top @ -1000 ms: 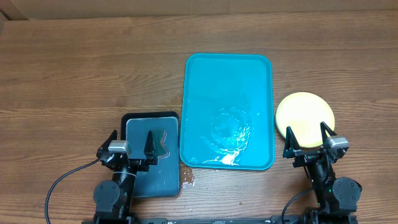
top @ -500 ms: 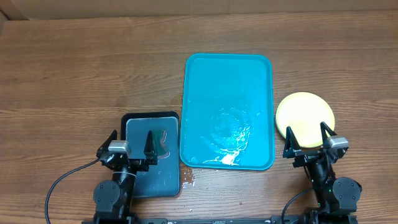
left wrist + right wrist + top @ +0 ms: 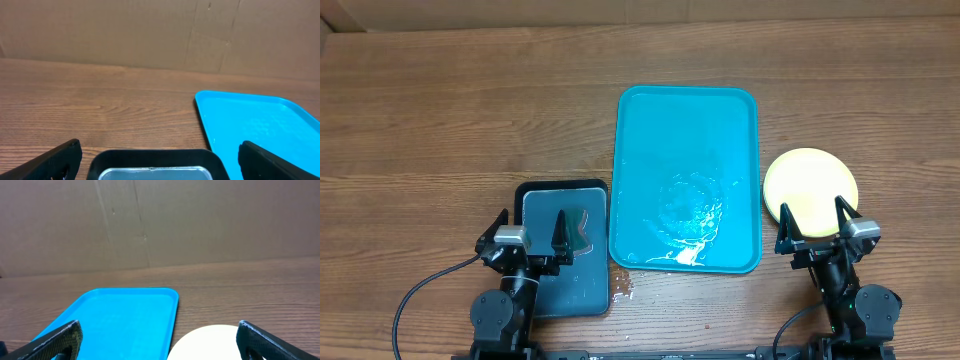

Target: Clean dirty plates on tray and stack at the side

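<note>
The turquoise tray (image 3: 686,120) lies in the middle of the table, wet and with no plates on it; it also shows in the left wrist view (image 3: 260,125) and the right wrist view (image 3: 120,317). A yellow-green round plate or stack of plates (image 3: 810,182) sits on the table right of the tray and shows pale in the right wrist view (image 3: 210,342). My left gripper (image 3: 530,228) is open over a dark basin. My right gripper (image 3: 813,222) is open at the plate's near edge. Both are empty.
A dark rectangular basin (image 3: 562,192) holding water sits left of the tray; its far rim shows in the left wrist view (image 3: 155,156). A small water spill (image 3: 623,288) lies by the tray's near left corner. A cardboard wall (image 3: 150,30) stands behind the table.
</note>
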`<move>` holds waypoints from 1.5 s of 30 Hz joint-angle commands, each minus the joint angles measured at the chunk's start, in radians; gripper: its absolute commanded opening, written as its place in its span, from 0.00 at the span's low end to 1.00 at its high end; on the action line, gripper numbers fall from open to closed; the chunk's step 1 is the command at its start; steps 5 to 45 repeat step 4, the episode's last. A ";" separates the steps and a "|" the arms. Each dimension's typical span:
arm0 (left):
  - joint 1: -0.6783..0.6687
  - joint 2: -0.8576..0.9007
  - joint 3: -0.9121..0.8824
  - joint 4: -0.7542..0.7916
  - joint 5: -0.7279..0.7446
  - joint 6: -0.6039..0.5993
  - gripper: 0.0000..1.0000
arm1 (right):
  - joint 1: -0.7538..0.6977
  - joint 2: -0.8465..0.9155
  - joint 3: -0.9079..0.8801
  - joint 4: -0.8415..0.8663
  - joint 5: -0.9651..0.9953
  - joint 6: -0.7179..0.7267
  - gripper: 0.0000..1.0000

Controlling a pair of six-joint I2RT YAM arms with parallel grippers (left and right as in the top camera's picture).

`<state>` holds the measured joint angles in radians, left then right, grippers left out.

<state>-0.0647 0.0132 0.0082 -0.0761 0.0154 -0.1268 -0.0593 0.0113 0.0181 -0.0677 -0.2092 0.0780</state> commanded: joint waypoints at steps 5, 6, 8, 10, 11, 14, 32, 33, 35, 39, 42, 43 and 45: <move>0.005 -0.002 -0.003 -0.002 0.003 0.011 1.00 | -0.002 -0.006 -0.010 0.006 0.007 0.000 1.00; 0.005 -0.002 -0.003 -0.002 0.003 0.011 1.00 | -0.002 -0.006 -0.010 0.006 0.007 0.000 1.00; 0.005 -0.002 -0.003 -0.002 0.003 0.011 1.00 | -0.002 -0.006 -0.010 0.006 0.007 0.000 1.00; 0.005 -0.002 -0.003 -0.002 0.003 0.011 1.00 | -0.002 -0.006 -0.010 0.006 0.007 0.000 1.00; 0.005 -0.002 -0.003 -0.002 0.003 0.011 1.00 | -0.002 -0.006 -0.010 0.006 0.007 0.000 1.00; 0.005 -0.002 -0.003 -0.002 0.003 0.011 1.00 | -0.002 -0.006 -0.010 0.006 0.007 0.000 1.00; 0.005 -0.002 -0.003 -0.002 0.003 0.011 1.00 | -0.002 -0.006 -0.010 0.006 0.007 0.000 1.00; 0.005 -0.002 -0.003 -0.002 0.003 0.011 1.00 | -0.002 -0.006 -0.010 0.006 0.007 0.000 1.00; 0.005 -0.002 -0.003 -0.002 0.003 0.011 1.00 | -0.002 -0.006 -0.010 0.006 0.007 0.000 1.00; 0.005 -0.002 -0.003 -0.002 0.003 0.011 1.00 | -0.002 -0.006 -0.010 0.006 0.007 0.000 1.00; 0.005 -0.002 -0.003 -0.002 0.003 0.011 1.00 | -0.002 -0.006 -0.010 0.006 0.007 0.000 1.00; 0.005 -0.002 -0.003 -0.002 0.003 0.011 1.00 | -0.002 -0.006 -0.010 0.006 0.007 0.000 1.00; 0.005 -0.002 -0.003 -0.002 0.003 0.011 1.00 | -0.002 -0.006 -0.010 0.006 0.007 0.000 1.00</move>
